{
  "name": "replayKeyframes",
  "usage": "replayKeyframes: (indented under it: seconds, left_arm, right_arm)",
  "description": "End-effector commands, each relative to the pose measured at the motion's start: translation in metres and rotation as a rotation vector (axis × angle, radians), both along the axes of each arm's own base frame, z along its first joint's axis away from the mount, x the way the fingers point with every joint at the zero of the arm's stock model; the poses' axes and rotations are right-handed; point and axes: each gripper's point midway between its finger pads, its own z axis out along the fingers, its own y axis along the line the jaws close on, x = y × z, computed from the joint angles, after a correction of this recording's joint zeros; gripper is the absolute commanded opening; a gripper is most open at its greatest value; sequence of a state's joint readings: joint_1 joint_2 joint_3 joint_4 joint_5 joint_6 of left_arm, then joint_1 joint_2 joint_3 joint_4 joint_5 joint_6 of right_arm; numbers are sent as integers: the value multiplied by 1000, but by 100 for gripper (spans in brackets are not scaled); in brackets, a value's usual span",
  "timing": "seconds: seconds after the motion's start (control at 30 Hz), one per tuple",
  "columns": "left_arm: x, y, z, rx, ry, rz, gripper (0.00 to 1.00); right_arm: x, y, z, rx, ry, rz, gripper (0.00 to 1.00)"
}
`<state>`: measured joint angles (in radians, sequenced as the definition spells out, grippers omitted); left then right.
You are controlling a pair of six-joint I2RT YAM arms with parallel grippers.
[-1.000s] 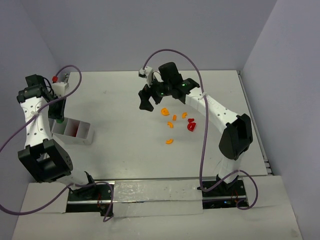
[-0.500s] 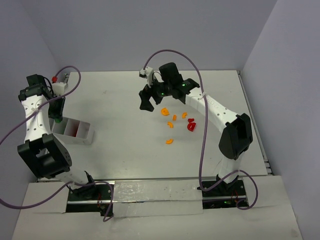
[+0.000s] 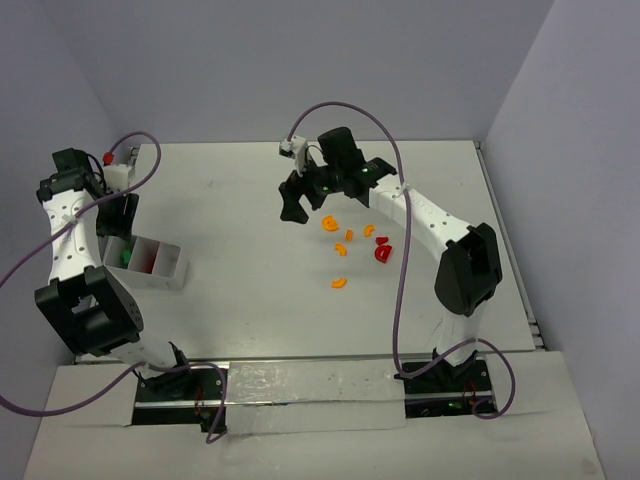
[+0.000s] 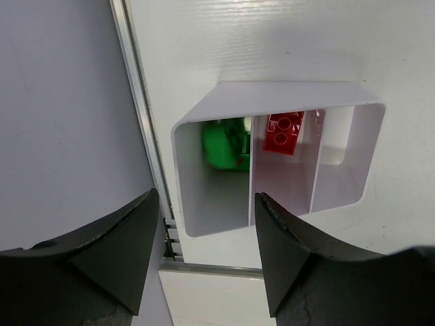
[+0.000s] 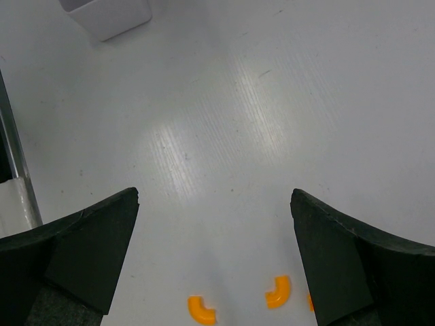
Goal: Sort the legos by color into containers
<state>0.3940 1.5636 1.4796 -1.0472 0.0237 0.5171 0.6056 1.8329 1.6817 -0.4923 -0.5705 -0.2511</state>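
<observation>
1. The left hand (image 4: 204,204) hung right over the small white plastic tray with three compartments (image 4: 285,89). The tray sat at the far left of the white tabletop (image 3: 230,235). The fingers were spread apart with nothing between them.
2. A green plastic lego (image 4: 221,146) lay in the end compartment nearest the tabletop's left edge. A red studded lego block (image 4: 284,131) lay in the middle one, and I couldn't make out anything in the third. One colour per slot, so the dividers were keeping the colours apart.
3. The right hand (image 5: 212,204) was spread wide and empty too. It hovered over bare tabletop just beyond the loose pile of orange curved lego half-rings (image 3: 328,223) and a couple of red lego pieces (image 3: 382,252). In its wrist view only three orange bits peeked in at the bottom edge, so it wasn't centred over any piece.
4. My read: most of the sorting was left to do, and orange probably belonged in the free slot.
5. The pile lay well apart from the tray — pile on the right arm's side, tray on the left's — so every piece needed a long carry.
6. Those tiny curved bits looked easy to fumble or flick away.
</observation>
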Motion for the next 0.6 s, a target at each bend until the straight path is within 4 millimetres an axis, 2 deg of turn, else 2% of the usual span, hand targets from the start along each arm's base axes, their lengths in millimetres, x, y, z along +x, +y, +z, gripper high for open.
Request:
replayKeyframes:
  seconds: [0.0,0.07,0.13,0.2,0.27,0.37,0.47,0.53,0.57]
  left_arm:
    - [17,-5,29,-28,-99,-22,67]
    - [30,-16,51,-52,-166,-53,69]
    - [44,-30,76,-62,-240,-84,71]
    - [62,-55,109,-53,-342,-144,80]
    - [77,-76,134,-58,-441,-167,97]
    - [96,-118,159,-84,-565,-203,99]
    - [110,-139,184,-202,-721,-114,99]
    - [117,-146,190,-299,-772,-44,99]
    - [120,-149,192,-330,-790,-25,99]
  right_arm:
    - [10,0,8,37,-24,-18,100]
    - [17,-5,7,39,-12,-66,100]
    - [35,-17,5,42,9,-154,100]
    - [54,-32,4,48,29,-252,100]
    - [75,-49,1,47,48,-375,100]
    - [114,-85,-2,13,54,-569,100]
    - [150,-118,-24,-77,68,-757,100]
    - [169,-138,-51,-137,102,-852,100]
    - [175,-145,-57,-154,107,-884,100]
